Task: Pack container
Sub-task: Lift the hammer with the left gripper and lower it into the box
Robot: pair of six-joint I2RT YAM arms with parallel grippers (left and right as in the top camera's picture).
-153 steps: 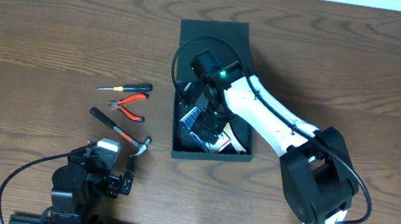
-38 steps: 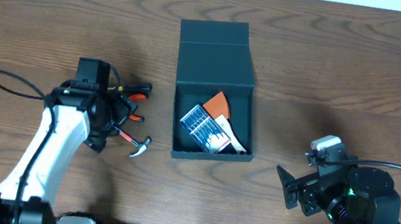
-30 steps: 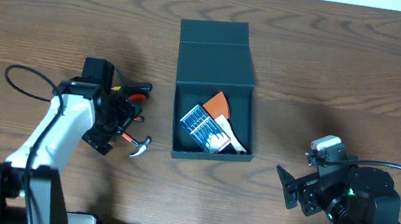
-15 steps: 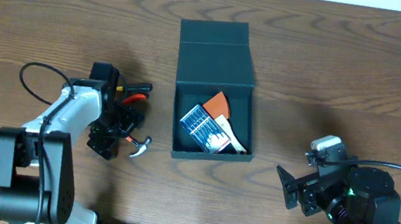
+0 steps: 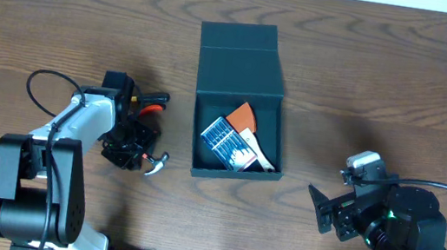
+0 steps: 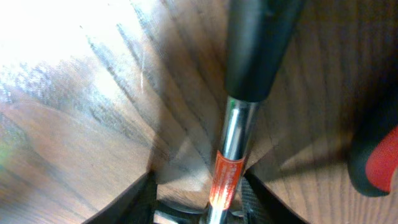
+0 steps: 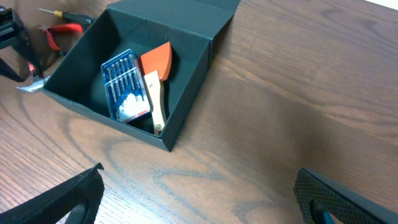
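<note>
The container (image 5: 242,57) sits mid-bench with its lid flapped back, so tools can drop straight in. A blue bit set (image 5: 223,138) and an orange scraper (image 5: 245,117) already lie inside. Off to its left, the left claw (image 5: 128,151) straddles the hammer (image 5: 157,161) at its chrome shaft, jaws close beside it. Gripped or not, I can't tell. Pliers (image 5: 149,107) and a screwdriver (image 5: 153,96) wait nearby. The right claw (image 5: 321,211) hangs released and empty, well clear. The bench (image 5: 388,78) is dark wood-grain, with a pale strip along its far edge.

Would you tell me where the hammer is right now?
In the overhead view the hammer lies left of the container, just below the pliers, its shaft running through the left gripper.
</note>
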